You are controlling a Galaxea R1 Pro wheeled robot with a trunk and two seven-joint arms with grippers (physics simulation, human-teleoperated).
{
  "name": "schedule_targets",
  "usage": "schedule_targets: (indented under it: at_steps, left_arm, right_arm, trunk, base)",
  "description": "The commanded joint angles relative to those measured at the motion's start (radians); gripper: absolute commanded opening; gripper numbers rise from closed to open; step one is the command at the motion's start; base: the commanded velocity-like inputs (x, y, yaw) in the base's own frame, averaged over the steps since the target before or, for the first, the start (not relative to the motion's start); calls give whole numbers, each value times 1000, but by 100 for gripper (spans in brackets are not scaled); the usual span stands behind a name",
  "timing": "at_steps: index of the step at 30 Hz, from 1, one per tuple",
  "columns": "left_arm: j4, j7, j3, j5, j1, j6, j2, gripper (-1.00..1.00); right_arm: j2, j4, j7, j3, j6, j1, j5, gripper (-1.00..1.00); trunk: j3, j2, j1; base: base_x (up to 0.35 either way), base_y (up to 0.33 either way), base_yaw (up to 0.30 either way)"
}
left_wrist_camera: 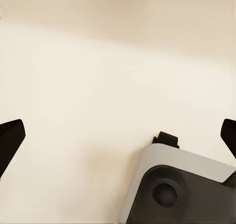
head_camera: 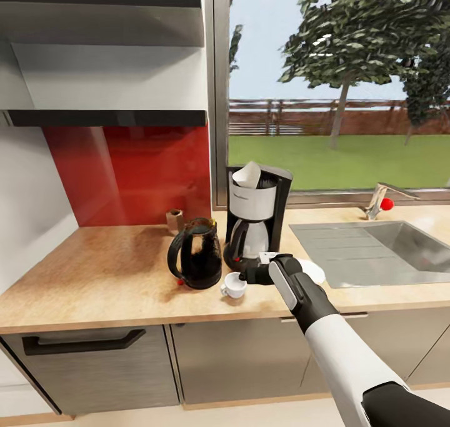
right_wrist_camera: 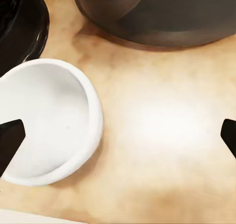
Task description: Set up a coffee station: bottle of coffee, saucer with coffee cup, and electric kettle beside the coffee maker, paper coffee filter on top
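Right end effector poised beside the coffee cup, fingers spread and nothing held.

The right end effector [head_camera: 245, 276] is seen low over the counter [head_camera: 100, 271], its fingers wide apart with only bare wood between them; the coffee cup [right_wrist_camera: 46, 121] is standing just off to one side, upright. The saucer [head_camera: 312, 271] is partly hidden behind the wrist, beside the coffee maker [head_camera: 256, 224], on which the paper coffee filter [head_camera: 247, 174] is already set. The electric kettle [head_camera: 197, 255] is placed just beyond the cup. For a clean pick, the fingers should be shifted sideways until the cup's wall is straddled, without the kettle being nudged. The left end effector [left_wrist_camera: 118, 135] is held open over a pale surface.
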Motion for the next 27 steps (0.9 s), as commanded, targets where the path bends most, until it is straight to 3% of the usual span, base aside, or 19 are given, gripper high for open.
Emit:
schedule_targets:
  at_steps: [1, 8, 15, 27]
  left_arm:
    - [0, 2, -9, 9, -1, -3, 0, 100]
    - [-1, 2, -10, 9, 0, -3, -5, 100]
    - [-1, 2, -10, 9, 0, -3, -8, 100]
    - [-1, 2, -9, 9, 0, -3, -8, 100]
  right_arm:
    - [0, 1, -10, 2, 3, -1, -10, 100]
    - [0, 17, -9, 2, 2, -1, -11, 100]
    - [0, 25, -9, 2, 0, -1, -11, 100]
    - [0, 26, -9, 2, -1, -1, -11, 100]
  trunk:
    - [-1, -1, 0]
    - [-3, -1, 0]
    - [-35, -50, 27]
    - [-37, -50, 27]
  base:
    - [29, 26, 0]
    - [6, 5, 0]
    - [0, 0, 0]
    - [79, 40, 0]
